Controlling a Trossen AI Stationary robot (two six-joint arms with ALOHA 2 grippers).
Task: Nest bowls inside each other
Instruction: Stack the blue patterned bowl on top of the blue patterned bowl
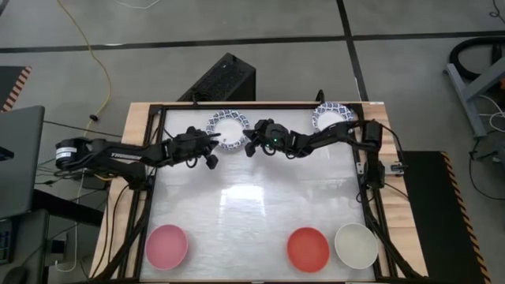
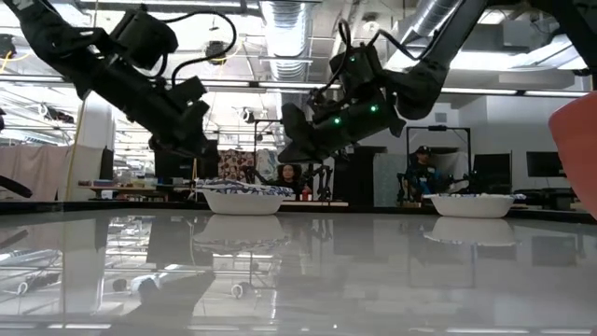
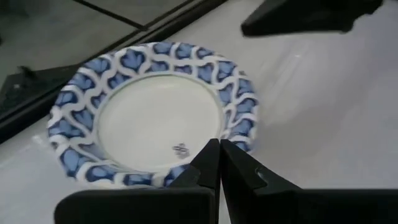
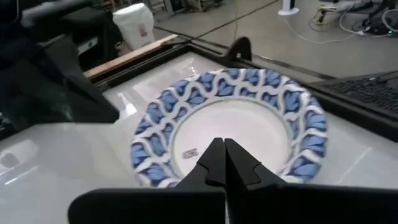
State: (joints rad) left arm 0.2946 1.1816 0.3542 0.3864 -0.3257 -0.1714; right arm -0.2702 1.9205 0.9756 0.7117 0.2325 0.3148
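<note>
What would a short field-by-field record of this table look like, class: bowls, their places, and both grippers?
patterned bowls: one at the far edge between the grippers; another at the far right corner
pink bowl: near edge, left
red bowl: near edge, beside the white bowl
nesting: none visible among these five
left gripper: fingers shut, above the middle patterned bowl's rim, holding nothing
right gripper: fingers shut, at the same bowl's other side, holding nothing
</note>
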